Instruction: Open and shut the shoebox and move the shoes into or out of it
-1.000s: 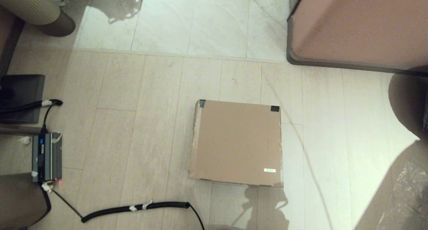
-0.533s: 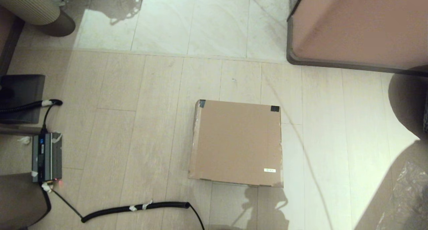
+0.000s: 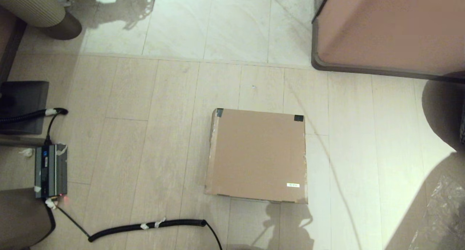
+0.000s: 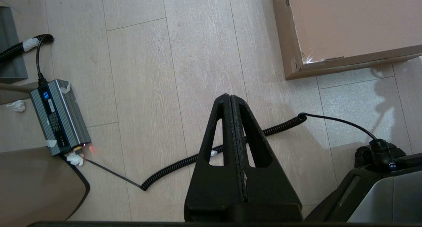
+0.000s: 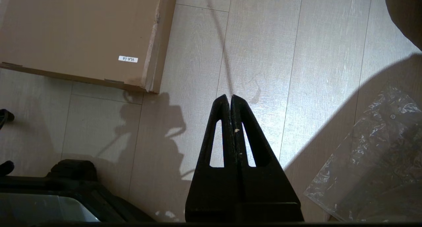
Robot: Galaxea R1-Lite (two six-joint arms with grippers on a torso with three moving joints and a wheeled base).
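One shoebox (image 3: 257,155) lies flat on the pale plank floor (image 3: 152,152), a little right of the middle of the head view, with its lid shut. Black tape bits (image 3: 298,118) mark its two far corners, and a small white label (image 3: 292,185) sits near the lid's near right corner. No shoes show in any view; they may be inside the box, but the closed lid hides that.

The left gripper (image 4: 230,98) hangs above the floor, near and to the left of the box, apart from it. Its two black fingers are pressed together with nothing between them. Below it runs a coiled black cable (image 4: 211,152), which leads toward a grey power unit (image 4: 59,116) with a small red light at one end. The box's near left corner (image 4: 293,70) shows in this wrist view.

The right gripper (image 5: 229,98) hangs above the floor, near and to the right of the box, also apart from it. Its fingers too are closed tight and hold nothing. A crumpled sheet of clear plastic (image 5: 372,161) lies on the floor on the side away from the box, and the label (image 5: 128,59) shows on the lid.

A large pinkish-brown panel (image 3: 392,28) with a dark edge stands at the far right of the head view, well apart from the box.
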